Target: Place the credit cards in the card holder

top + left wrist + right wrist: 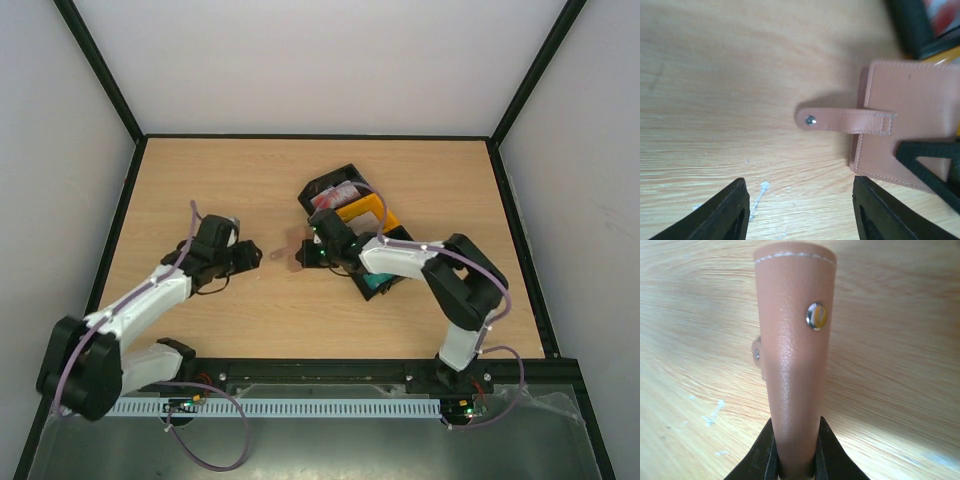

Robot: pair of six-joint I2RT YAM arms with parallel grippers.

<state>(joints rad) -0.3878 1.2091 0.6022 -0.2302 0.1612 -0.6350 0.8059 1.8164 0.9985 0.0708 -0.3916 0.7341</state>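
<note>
Centrally on the bench (200, 190), right pincer (795, 452) clamps the card holder (792, 340); left pincer (797, 210) gapes, empty, just short of its strap. Credit cards (340, 194) in black tray (316, 190): print unreadable, partly hidden.

The card holder (795, 370) is a small wallet of pinkish-brown leather-like material with pale stitching, folded closed. It stands gripped at one end between the right fingers (765, 455), and a round metal snap (816, 315) shines on the side that faces up from them. A narrow strap (845, 120) with a small metal stud at its tip sticks out, unfastened, toward the left fingers (730, 210); it lies ahead of them and apart, not touched. A red-and-white credit card (341, 194) lies beyond the right fingers, and a teal card (377, 286) shows partly behind them.
</note>
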